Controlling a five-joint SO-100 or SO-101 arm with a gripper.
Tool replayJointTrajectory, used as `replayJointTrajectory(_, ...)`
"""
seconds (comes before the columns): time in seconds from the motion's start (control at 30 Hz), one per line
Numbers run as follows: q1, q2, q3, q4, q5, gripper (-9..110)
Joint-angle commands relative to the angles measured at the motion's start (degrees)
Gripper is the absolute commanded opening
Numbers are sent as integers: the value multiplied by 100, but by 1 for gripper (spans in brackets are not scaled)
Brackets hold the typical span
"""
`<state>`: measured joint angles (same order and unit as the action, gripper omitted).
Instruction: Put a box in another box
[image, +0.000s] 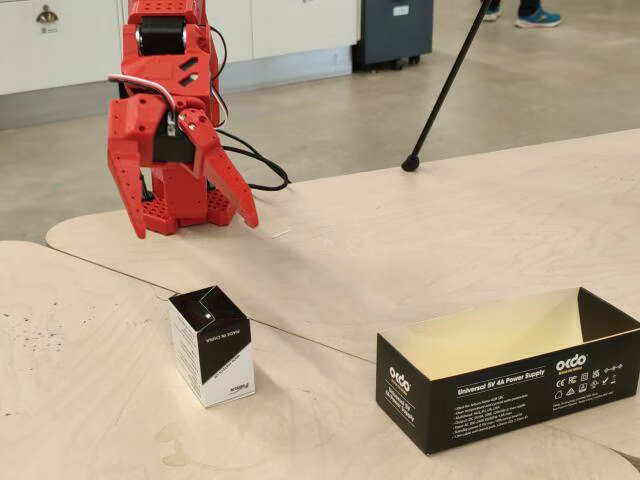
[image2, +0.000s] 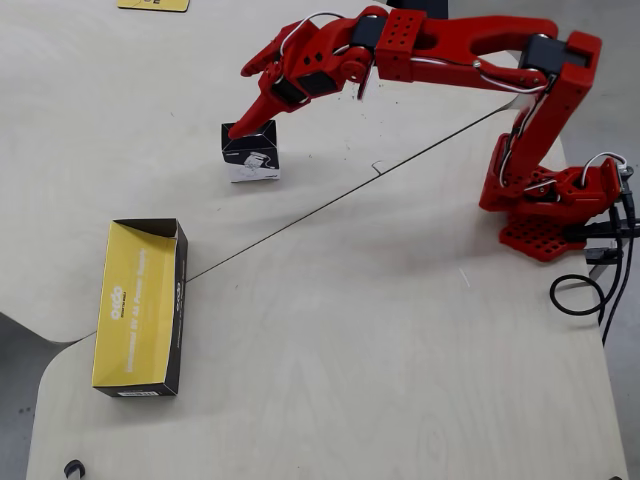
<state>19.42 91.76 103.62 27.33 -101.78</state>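
**Close to the little carton, fingers apart**

Now the red arm (image2: 470, 45) is stretched long across the upper part of the overhead view, reaching from its base (image2: 545, 205) at the right edge out toward the upper left. The tool (image: 190, 222) hangs in the air with its two fingers clearly spread, nothing between them. In the fixed view it sits in the upper left of the frame, tips pointing down, one finger (image: 228, 187) slanting out to the right and the other hanging straighter at the left.

Below and just in front of it in that view stands the small black-and-white box (image: 211, 346), upright on the tabletop (image: 420, 240), lower left of centre, with "MADE IN CHINA" readable up its side. From overhead the same box (image2: 251, 152) shows in the upper left quarter, and the tool (image2: 240, 100) overlaps its top edge in the picture; the fixed view shows clear air between them, so no contact.

The long black box (image: 510, 372) lies open-topped in the lower right of the fixed view, white "OKdo" logo and "Universal 5V 4A Power Supply" on its side, pale inside. Overhead it is the yellow-lined long box (image2: 138, 308) at the left edge, well apart from the small carton, and it looks empty.

A seam line (image2: 330, 205) runs diagonally across the tabletop between the two boxes. Black cables (image2: 590, 290) loop by the arm's base at the right edge.
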Motion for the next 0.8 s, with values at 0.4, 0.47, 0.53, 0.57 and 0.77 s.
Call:
replayJointTrajectory(0.4,-44,-510,-281,-633,-264,48)
replayJointTrajectory(0.47,-44,-545,-158,-729,-299,48)
replayJointTrajectory(0.53,-35,-571,-26,-853,-316,48)
replayJointTrajectory(0.57,-35,-580,44,-914,-352,48)
replayJointTrajectory(0.77,-35,-536,519,-1151,-396,48)
